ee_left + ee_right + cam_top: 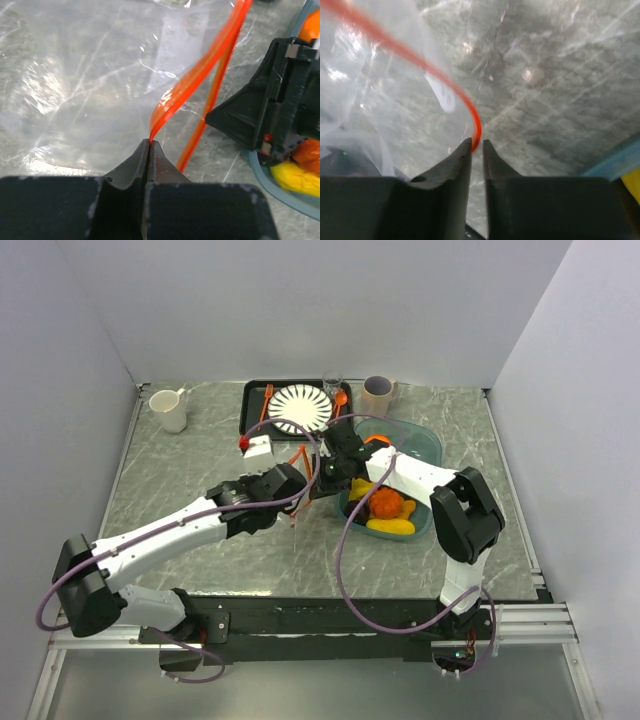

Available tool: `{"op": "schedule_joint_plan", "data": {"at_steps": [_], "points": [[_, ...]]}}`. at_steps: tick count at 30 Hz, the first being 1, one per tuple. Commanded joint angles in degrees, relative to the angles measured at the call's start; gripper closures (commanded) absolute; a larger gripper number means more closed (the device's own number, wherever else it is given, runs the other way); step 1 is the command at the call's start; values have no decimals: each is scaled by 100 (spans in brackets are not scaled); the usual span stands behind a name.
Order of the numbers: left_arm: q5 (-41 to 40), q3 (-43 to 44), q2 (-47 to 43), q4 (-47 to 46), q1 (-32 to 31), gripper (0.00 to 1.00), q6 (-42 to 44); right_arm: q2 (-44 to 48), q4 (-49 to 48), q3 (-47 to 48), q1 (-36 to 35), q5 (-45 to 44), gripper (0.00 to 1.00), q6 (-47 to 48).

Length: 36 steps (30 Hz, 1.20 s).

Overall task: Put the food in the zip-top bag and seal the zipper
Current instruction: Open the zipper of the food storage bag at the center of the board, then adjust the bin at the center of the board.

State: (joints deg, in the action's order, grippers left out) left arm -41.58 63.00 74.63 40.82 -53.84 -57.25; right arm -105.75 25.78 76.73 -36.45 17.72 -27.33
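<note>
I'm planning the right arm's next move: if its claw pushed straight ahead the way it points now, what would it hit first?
Most likely the zipper: its orange-red strip curves in right at the tips of the right claw. Behind it lies the marbled table, though depth is hard to judge.

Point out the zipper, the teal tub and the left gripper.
zipper (pixel 200 73), left wrist view, middle stretch of the orange-red strip.
teal tub (pixel 418 437), top view, bare wall near its far corner.
left gripper (pixel 150 144), left wrist view, between its shut fingertips, which pinch the zipper.
</note>
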Motion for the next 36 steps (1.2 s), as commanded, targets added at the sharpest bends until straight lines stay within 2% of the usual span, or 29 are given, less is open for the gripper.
{"op": "schedule_joint_plan", "data": {"at_steps": [1, 2, 8, 16, 22, 27, 31, 36], "points": [[159, 72, 192, -373, 23, 99, 206, 581, -178, -141, 50, 205, 58, 52], [168, 98, 271, -399, 14, 99, 215, 608, -135, -123, 41, 250, 53, 53], [265, 230, 499, -487, 67, 99, 250, 1153, -29, -237, 102, -479, 43, 8], [405, 292, 544, -531, 190, 99, 337, 750, 155, -360, 182, -970, 45, 140], [449, 292, 509, -514, 234, 99, 329, 696, 129, -676, 217, -954, 48, 281], [511, 274, 395, -566, 260, 99, 390, 1187, 146, -1142, 208, -1120, 49, 255], [572, 291, 359, -619, 287, 99, 469, 1644, 86, -1265, 208, -911, 50, 246], [599, 300, 385, -619, 287, 99, 513, 2505, 84, -1004, 287, -1006, 43, 114]]}}
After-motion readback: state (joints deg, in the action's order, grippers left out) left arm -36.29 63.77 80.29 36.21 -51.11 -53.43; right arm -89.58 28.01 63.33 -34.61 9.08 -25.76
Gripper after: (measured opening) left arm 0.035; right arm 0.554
